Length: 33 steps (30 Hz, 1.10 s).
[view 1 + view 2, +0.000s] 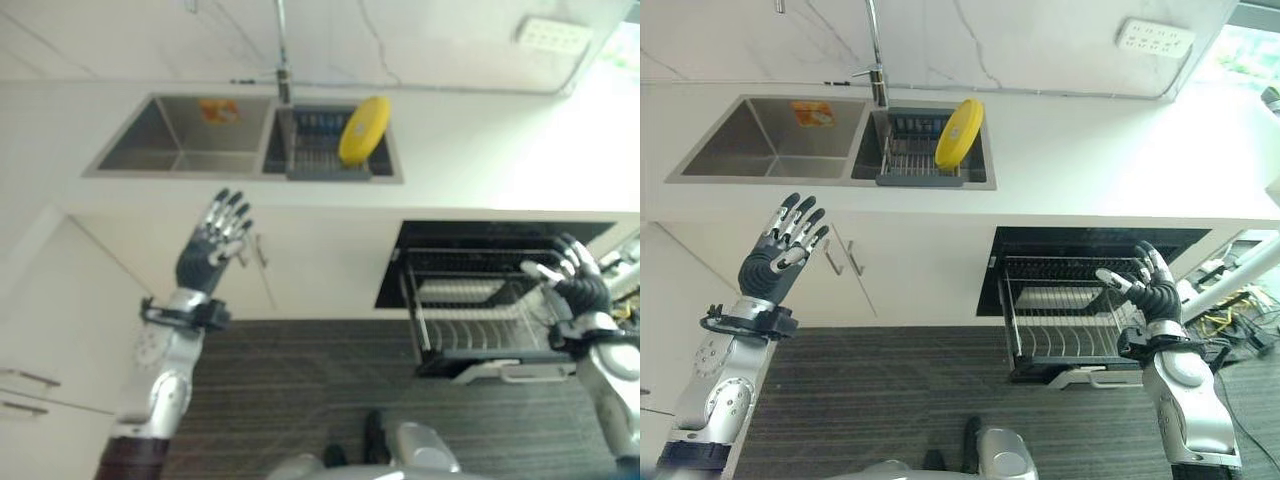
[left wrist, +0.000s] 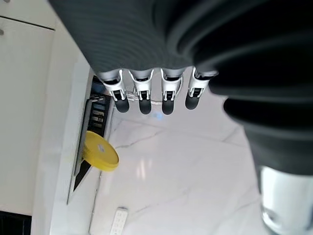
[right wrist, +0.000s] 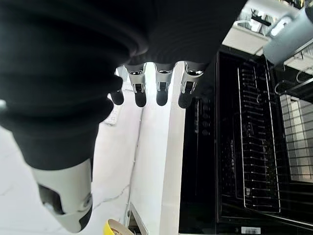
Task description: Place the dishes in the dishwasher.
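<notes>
Nearest you, the left hand is raised in front of the white cabinet doors below the sink, its fingers straight and slightly fanned, empty, touching nothing. Your left wrist view confirms it: fingertips in a relaxed row with the drainer basket, the yellow plate and the wall past them.

Level with it on the other side, the right hand is up beside the pulled-out dishwasher rack, fingers loosely spread, thumb apart, holding nothing. It sits just at the rack's right edge; you cannot tell from these views whether it touches the wire.

The rack itself juts out of the dark dishwasher opening under the counter, and it carries no dish that you can make out.

Farther back, the white counter holds a double sink. The right basin contains a wire drainer basket.

The yellow plate, your task's dish, stands on edge in that basket, leaning at its right end, well apart from both hands.

Behind it rises the tap; a white wall socket sits on the marble backsplash.
</notes>
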### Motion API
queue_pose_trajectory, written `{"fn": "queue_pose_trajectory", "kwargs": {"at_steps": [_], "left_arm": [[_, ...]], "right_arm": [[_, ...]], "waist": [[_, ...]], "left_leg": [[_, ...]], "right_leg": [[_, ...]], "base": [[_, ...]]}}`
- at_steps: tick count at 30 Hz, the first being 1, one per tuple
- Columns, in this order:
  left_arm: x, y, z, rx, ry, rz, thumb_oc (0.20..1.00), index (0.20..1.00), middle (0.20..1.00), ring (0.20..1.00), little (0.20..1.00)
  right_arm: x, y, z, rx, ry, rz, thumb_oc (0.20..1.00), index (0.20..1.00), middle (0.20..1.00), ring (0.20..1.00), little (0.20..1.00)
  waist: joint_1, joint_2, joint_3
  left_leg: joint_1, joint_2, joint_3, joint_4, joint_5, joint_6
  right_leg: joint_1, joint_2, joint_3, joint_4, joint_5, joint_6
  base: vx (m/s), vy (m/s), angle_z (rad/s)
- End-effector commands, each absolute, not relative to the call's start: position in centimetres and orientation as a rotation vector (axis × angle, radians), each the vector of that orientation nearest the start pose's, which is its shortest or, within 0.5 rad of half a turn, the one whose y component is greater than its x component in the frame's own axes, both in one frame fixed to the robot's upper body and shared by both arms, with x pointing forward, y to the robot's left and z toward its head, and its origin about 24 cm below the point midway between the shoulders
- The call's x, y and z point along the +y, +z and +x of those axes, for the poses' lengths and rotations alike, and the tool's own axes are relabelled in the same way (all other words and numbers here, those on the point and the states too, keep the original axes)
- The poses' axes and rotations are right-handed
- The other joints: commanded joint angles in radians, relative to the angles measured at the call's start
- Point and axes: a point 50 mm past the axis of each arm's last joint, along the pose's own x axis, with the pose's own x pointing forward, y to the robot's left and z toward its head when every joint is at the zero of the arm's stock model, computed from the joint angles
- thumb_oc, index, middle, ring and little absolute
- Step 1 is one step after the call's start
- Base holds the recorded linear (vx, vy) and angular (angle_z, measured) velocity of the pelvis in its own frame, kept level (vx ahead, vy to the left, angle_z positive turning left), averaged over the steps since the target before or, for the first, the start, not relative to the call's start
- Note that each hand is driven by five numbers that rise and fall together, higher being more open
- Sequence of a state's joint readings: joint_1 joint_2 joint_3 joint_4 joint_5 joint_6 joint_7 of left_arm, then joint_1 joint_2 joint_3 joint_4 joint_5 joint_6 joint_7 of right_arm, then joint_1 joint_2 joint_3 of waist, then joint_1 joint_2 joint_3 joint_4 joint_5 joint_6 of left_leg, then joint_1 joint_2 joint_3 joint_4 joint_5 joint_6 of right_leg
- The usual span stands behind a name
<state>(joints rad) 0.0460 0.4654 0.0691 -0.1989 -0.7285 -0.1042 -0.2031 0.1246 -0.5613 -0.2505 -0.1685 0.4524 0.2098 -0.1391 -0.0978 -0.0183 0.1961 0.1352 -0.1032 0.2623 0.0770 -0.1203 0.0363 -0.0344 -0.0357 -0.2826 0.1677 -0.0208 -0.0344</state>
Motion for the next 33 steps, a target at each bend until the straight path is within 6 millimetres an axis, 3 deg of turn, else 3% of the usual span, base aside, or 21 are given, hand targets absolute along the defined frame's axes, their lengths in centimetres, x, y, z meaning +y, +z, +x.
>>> {"fn": "queue_pose_trajectory", "kwargs": {"at_steps": [1, 4, 7, 10, 13, 18, 22, 25, 29, 31, 33], "left_arm": [[21.9, 13.8, 23.8, -0.384, -0.3, -0.255, 1.0, 1.0, 1.0, 1.0, 1.0], [22.1, 13.5, 23.5, -0.381, -0.309, -0.287, 1.0, 1.0, 1.0, 1.0, 1.0], [22.0, 13.3, 23.0, -0.406, -0.35, -0.333, 1.0, 1.0, 1.0, 1.0, 1.0], [22.3, 13.4, 22.9, -0.416, -0.354, -0.36, 1.0, 1.0, 1.0, 1.0, 1.0], [22.0, 13.8, 23.1, -0.417, -0.387, -0.354, 1.0, 1.0, 1.0, 1.0, 1.0], [21.9, 14.3, 23.5, -0.437, -0.405, -0.338, 1.0, 1.0, 1.0, 1.0, 1.0], [21.8, 14.5, 24.1, -0.431, -0.399, -0.3, 1.0, 1.0, 1.0, 1.0, 1.0], [21.4, 14.7, 24.3, -0.414, -0.397, -0.266, 1.0, 1.0, 1.0, 1.0, 1.0], [20.9, 14.6, 24.2, -0.399, -0.407, -0.225, 1.0, 1.0, 1.0, 1.0, 1.0], [21.0, 14.7, 24.2, -0.395, -0.394, -0.222, 1.0, 1.0, 1.0, 1.0, 1.0], [21.0, 14.5, 24.5, -0.385, -0.384, -0.23, 1.0, 1.0, 1.0, 1.0, 1.0]], "right_arm": [[-31.1, 12.9, 23.1, -0.093, -0.36, -0.159, 1.0, 1.0, 1.0, 1.0, 1.0], [-31.0, 12.7, 23.2, -0.089, -0.348, -0.167, 1.0, 1.0, 1.0, 1.0, 1.0], [-30.8, 13.0, 23.7, -0.112, -0.325, -0.177, 1.0, 1.0, 1.0, 1.0, 1.0], [-30.7, 13.3, 23.8, -0.121, -0.298, -0.188, 1.0, 1.0, 1.0, 1.0, 1.0], [-30.8, 13.1, 23.3, -0.116, -0.308, -0.189, 1.0, 1.0, 1.0, 1.0, 1.0], [-31.7, 12.7, 22.5, -0.108, -0.332, -0.177, 1.0, 1.0, 1.0, 1.0, 1.0], [-31.2, 12.9, 23.1, -0.129, -0.328, -0.174, 1.0, 1.0, 1.0, 1.0, 1.0], [-30.0, 12.9, 23.5, -0.14, -0.301, -0.171, 1.0, 1.0, 1.0, 1.0, 1.0], [-29.3, 12.5, 23.8, -0.122, -0.272, -0.178, 1.0, 1.0, 1.0, 1.0, 1.0], [-29.2, 12.6, 23.9, -0.109, -0.256, -0.194, 1.0, 1.0, 1.0, 1.0, 1.0], [-29.5, 12.7, 23.8, -0.103, -0.25, -0.207, 1.0, 1.0, 1.0, 1.0, 1.0]], "waist": [[-0.025, -0.001, -0.019], [-0.014, 0.007, -0.008], [0.015, 0.01, 0.006], [0.028, 0.01, 0.006], [0.024, 0.002, -0.003], [0.015, -0.014, -0.029], [0.025, -0.019, -0.036], [0.04, -0.009, -0.045], [0.052, 0.01, -0.048], [0.049, 0.004, -0.049], [0.036, -0.013, -0.051]], "left_leg": [[0.062, 0.13, 0.008, -0.113, 0.079, -0.057], [0.021, 0.177, -0.055, -0.164, 0.172, -0.098], [-0.063, 0.263, -0.057, -0.164, 0.254, -0.134], [-0.086, 0.327, -0.028, -0.164, 0.26, -0.139], [-0.08, 0.338, -0.001, -0.164, 0.248, -0.138], [-0.061, 0.248, 0.019, -0.164, 0.199, -0.112], [-0.052, 0.193, 0.001, -0.164, 0.158, -0.081], [-0.052, 0.144, -0.027, -0.164, 0.136, -0.043], [-0.051, 0.136, -0.029, -0.164, 0.131, -0.028], [-0.048, 0.128, -0.025, -0.164, 0.132, -0.027], [-0.033, 0.107, -0.032, -0.164, 0.125, -0.029]], "right_leg": [[-0.021, 0.016, -0.013, 0.044, 0.105, 0.13], [-0.045, 0.034, 0.031, 0.101, 0.108, 0.144], [0.012, 0.061, 0.072, 0.106, 0.0, 0.123], [0.053, 0.053, 0.087, 0.108, -0.112, 0.1], [0.054, 0.017, 0.082, 0.11, -0.104, 0.114], [0.066, -0.072, 0.074, 0.064, 0.028, 0.192], [0.056, -0.115, 0.08, 0.067, 0.079, 0.203], [0.029, -0.141, 0.08, 0.158, 0.136, 0.2], [-0.013, -0.149, 0.066, 0.306, 0.15, 0.186], [-0.015, -0.114, 0.059, 0.257, 0.112, 0.174], [-0.013, -0.073, 0.047, 0.118, 0.101, 0.167]], "base": [[0.1, 0.151, 0.15], [0.07, 0.091, 0.07], [0.14, 0.184, -0.12], [0.17, 0.283, -0.36], [0.14, 0.337, -0.44], [0.16, 0.375, -0.11], [0.15, 0.348, -0.02], [0.17, 0.455, 0.11], [0.12, 0.353, 0.11], [0.13, 0.174, -0.01], [0.18, 0.074, -0.14]]}}
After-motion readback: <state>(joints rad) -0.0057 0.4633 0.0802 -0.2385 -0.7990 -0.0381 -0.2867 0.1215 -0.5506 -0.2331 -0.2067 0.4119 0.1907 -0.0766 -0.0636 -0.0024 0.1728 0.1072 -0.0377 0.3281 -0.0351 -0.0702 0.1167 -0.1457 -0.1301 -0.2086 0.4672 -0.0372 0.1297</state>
